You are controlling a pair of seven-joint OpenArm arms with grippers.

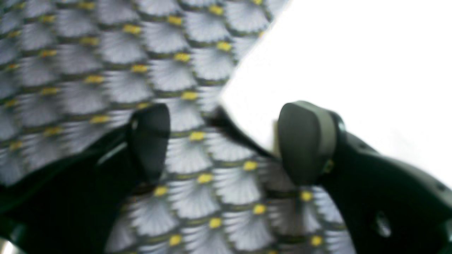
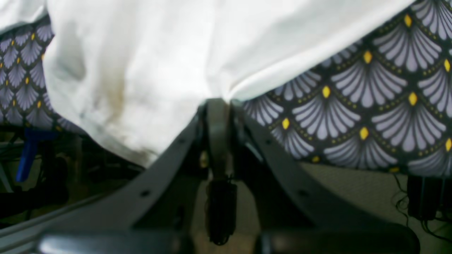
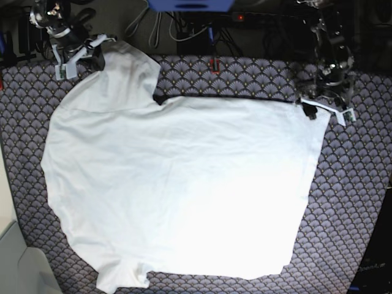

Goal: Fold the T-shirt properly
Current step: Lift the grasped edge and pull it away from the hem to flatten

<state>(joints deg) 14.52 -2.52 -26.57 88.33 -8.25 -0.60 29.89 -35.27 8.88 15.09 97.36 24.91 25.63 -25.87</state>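
The white T-shirt lies spread almost flat on the fan-patterned tablecloth. My right gripper is at the far left corner of the table. It is shut on a raised fold of the T-shirt at the shirt's edge. My left gripper is open at the shirt's far right corner, low over the cloth. A pointed corner of the T-shirt reaches in between its fingers, close to the right-hand one.
The patterned tablecloth covers the whole table. Its edge shows in the right wrist view, with floor and cables below. Cables and a blue object lie behind the far edge. A pale surface borders the near left.
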